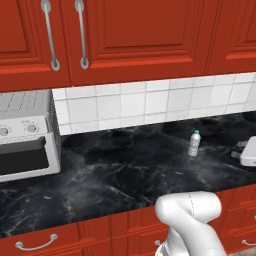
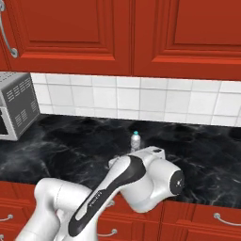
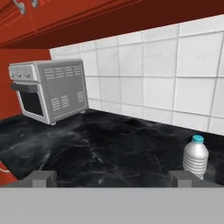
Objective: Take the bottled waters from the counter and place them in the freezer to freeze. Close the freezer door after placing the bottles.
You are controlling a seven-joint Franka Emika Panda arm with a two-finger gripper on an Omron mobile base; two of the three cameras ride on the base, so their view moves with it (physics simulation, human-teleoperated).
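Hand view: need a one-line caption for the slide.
Open gripper faces the counter: bottle standing at right, toaster oven at far left.

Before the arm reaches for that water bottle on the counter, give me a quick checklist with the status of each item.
1. Bottle upright on the counter: ok. The clear bottle stands with its teal cap up, well in front of the tiled wall.
2. Jaws open to take it: ok. The gripper has its tips spread wide apart in the hand view.
3. Bottle lined up between the tips: not ok. It sits by one tip, off centre.
4. Space around the bottle: ok. The toaster oven is far off along the counter.
5. Second bottle located: cannot tell.
6. Freezer door open: cannot tell.
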